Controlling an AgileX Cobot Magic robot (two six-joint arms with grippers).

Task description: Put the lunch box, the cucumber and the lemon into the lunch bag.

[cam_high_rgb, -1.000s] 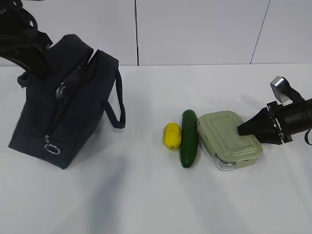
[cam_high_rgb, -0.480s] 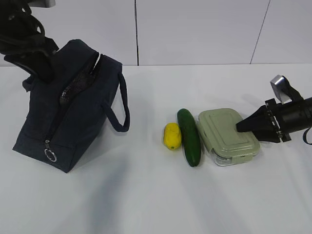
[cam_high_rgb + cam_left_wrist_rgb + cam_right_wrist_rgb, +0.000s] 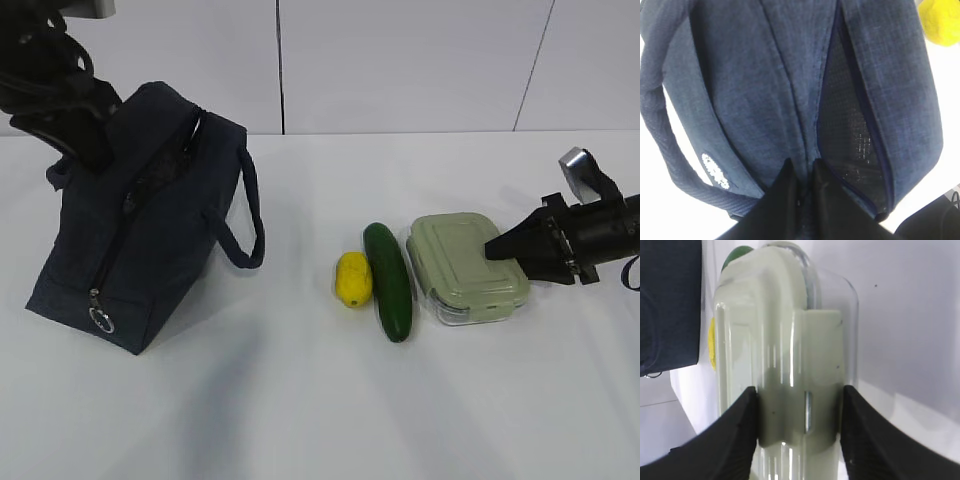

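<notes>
Right gripper level, clamping lunch box (sideways).

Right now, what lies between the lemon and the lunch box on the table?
The cucumber lies between the lemon and the lunch box, close beside both, lengthwise along the box's side. The exterior view shows this most clearly.

We see bright, even, diffuse light on the white table, with only faint soft shadows beside the lunch bag and cucumber, streaky glare on the lunch box lid in the right wrist view, and soft, slightly blurred close-ups in both wrist views.
</notes>
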